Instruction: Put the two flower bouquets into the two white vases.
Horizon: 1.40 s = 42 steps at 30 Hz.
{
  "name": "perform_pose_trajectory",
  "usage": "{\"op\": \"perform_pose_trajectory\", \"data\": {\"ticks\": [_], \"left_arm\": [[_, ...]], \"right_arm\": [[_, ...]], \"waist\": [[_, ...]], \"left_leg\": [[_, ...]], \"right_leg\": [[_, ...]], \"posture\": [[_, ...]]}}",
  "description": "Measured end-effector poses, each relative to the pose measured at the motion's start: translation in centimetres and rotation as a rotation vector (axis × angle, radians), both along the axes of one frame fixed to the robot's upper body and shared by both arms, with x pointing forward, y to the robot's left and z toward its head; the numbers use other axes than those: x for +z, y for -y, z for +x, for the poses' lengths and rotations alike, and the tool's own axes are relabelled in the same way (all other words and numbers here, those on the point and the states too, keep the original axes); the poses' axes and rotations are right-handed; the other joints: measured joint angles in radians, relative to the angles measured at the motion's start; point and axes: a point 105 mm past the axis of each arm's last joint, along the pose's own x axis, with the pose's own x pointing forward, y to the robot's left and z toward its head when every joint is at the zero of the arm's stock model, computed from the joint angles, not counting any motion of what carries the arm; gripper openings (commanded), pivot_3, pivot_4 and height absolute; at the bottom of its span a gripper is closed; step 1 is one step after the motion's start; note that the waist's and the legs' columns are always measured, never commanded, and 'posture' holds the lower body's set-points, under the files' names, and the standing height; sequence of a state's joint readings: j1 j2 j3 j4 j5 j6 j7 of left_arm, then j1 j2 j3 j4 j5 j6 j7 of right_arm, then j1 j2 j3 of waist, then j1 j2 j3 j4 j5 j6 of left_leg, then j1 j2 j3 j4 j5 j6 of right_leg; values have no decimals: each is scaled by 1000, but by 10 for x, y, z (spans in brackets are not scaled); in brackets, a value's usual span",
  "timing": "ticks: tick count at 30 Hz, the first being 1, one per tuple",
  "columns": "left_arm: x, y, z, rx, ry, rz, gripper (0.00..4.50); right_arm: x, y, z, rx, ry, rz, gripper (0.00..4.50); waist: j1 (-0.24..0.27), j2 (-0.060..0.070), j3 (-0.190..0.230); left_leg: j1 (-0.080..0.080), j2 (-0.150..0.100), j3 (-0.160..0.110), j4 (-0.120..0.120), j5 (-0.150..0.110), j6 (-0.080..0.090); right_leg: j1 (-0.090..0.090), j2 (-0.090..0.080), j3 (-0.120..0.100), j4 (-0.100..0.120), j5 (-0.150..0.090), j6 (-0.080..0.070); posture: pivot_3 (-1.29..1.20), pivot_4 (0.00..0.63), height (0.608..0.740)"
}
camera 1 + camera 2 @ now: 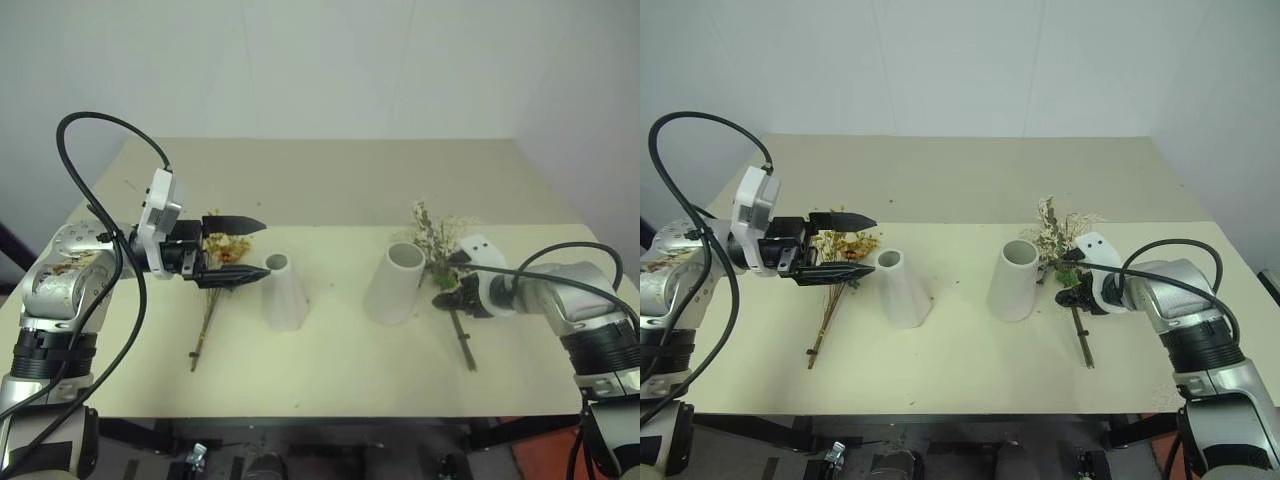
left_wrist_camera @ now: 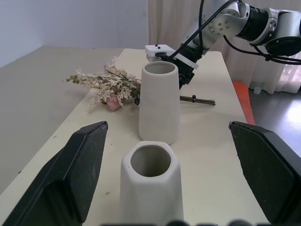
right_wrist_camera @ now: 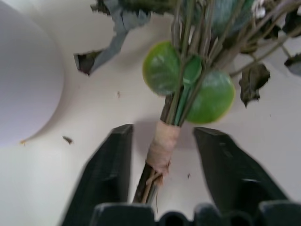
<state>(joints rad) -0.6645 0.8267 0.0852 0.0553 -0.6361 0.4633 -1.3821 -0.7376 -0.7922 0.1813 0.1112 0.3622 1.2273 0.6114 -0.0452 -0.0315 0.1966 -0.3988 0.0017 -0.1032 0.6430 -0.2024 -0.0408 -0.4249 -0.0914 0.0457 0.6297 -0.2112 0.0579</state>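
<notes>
From the head views, the pale table (image 1: 340,190) carries both vases near its middle: the slim vase (image 1: 283,293) on the robot's left and the wider vase (image 1: 396,283) on its right, both upright and well apart. The yellow-orange bouquet (image 1: 218,268) lies flat just left of the slim vase, blossoms away from the robot and thin stems running back toward the near edge. The left hand (image 1: 238,250) hovers above those blossoms, fingers spread wide and empty, pointing sideways at the slim vase. The pink-and-white bouquet (image 1: 1060,240) lies just right of the wider vase, its stem slanting toward the near edge. The right hand (image 1: 1072,285) is down at that stem, angled steeply toward the table.

In the left wrist view, the two black fingers (image 2: 75,174) stand far apart with nothing between them. The slim vase's mouth sits straight ahead, the wider vase beyond it, and the pink-and-white bouquet lies on the table beside the wider vase.

In the right wrist view, the fingers (image 3: 108,174) straddle the bouquet's wrapped stem (image 3: 162,146), one on each side with a gap still showing at both; they are not yet clenched on it. The stem's long axis runs away from the hand between the fingers, so the grip crosses it squarely. The round green leaves (image 3: 188,84) lie just past the wrap. The right hand is clearly the nearer one for this bouquet, and closing here looks like the next move.
</notes>
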Motion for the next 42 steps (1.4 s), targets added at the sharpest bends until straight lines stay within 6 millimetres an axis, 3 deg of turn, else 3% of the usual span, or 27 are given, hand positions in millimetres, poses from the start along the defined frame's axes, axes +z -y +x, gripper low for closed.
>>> {"op": "perform_pose_trajectory", "data": {"ticks": [4, 10, 15, 20, 23, 26, 30, 34, 37, 42], "left_arm": [[-1, 0, 0, 0, 0, 5, 4500], [-1, 1, 0, -4, 0, 0, 4500], [-1, 3, 1, -10, -1, -15, 4500], [11, 10, 11, 4, 1, -75, 4500], [13, 10, 12, 4, -4, -79, 4500], [11, 9, 13, 3, -20, -87, 4500], [11, 9, 13, -6, -20, -85, 4500], [11, 9, 13, -7, -21, -84, 4500], [11, 9, 12, -7, -21, -84, 4500], [11, 9, 12, -6, -20, -82, 4500]], "right_arm": [[6, 2, 6, -10, 21, -7, 249], [17, 13, 18, -101, 59, 21, 243], [61, 35, 41, -277, 277, 136, 243], [105, 31, 57, -346, 635, 327, 243], [127, 20, 51, -289, 830, 399, 243], [151, 7, 41, -229, 950, 618, 243], [193, -19, 13, -40, 1108, 823, 243], [220, -41, -16, 151, 1193, 900, 243], [217, -51, -26, 225, 1192, 901, 243], [194, -57, -25, 252, 1113, 894, 243]], "waist": [[-1, 0, 0], [0, 0, 0], [0, 0, 0], [-2, 0, 0], [-5, 0, 0], [-7, 1, 0], [-11, 1, 1], [-15, 1, 1], [-16, 1, 0], [-15, 1, 1]], "left_leg": [[0, 0, 0, 0, 0, 0], [0, 0, 0, 0, 0, 0], [0, 0, 0, 0, 0, 0], [0, 0, 0, 0, 0, 0], [0, 0, 0, -1, 0, 0], [0, 0, -1, -1, 0, 0], [1, 0, -1, -1, 0, 0], [1, 0, -1, -1, 0, 0], [1, 0, -1, -1, 0, 0], [2, 0, -1, -1, 0, 0]], "right_leg": [[0, 0, 0, 0, 0, 0], [0, 0, 0, 0, 1, -1], [0, 0, 0, 0, 4, -7], [0, 0, 0, 0, 5, -6], [-1, 0, 0, 1, 5, -7], [0, 0, 0, 1, 6, -7], [0, 0, 0, 2, 6, -7], [0, 0, 0, 2, 6, -7], [0, 0, 0, 2, 6, -7], [0, 0, 0, 2, 6, -7]], "posture": [[0, 150, 740], [0, 150, 740], [0, 150, 740], [0, 150, 740], [0, 150, 740], [0, 150, 740], [0, 150, 740], [0, 150, 740], [0, 150, 740], [0, 150, 740]]}}
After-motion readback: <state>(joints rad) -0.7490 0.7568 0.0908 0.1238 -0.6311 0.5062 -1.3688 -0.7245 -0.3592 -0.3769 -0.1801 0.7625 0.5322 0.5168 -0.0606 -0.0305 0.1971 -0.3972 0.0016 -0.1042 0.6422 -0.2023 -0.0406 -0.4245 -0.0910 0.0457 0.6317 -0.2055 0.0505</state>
